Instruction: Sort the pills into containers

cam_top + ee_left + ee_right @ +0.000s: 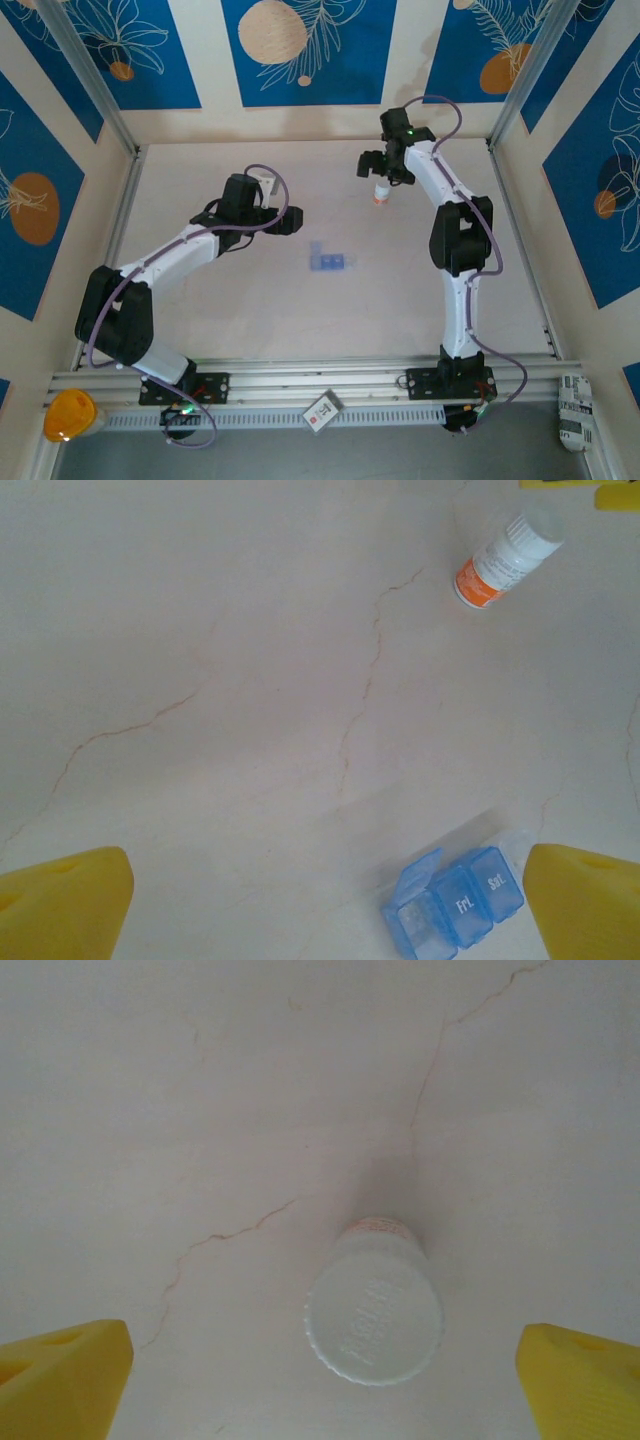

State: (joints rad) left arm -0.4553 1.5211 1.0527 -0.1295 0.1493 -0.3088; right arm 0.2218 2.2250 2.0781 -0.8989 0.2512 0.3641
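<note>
Top external view places the pill box [330, 262], a translucent blue strip of three compartments, mid-surface between the two arms, well apart from the small orange bottle [381, 192] standing upright farther back. In the left wrist view one end lid is seen raised, while the two lids lettered for Friday and Saturday lie shut; no loose pills can be made out. The box is judged light, stiff and slick, likely to skid on the smooth surface if pushed. A hold across its long walls is advised, clear of the thin hinged lid, which looks fragile. The left end effector [325, 905] is spread wide and empty, with the box just beside one yellow fingertip. The right end effector [325, 1380] is likewise released, its fingers hanging either side of the bottle's white cap without touching it. The surface [230, 300] is pale stone-patterned laminate crossed by thin brown veins. It is enclosed by aluminium rails and cream walls hung with blue leaf-and-fruit panels.
</note>
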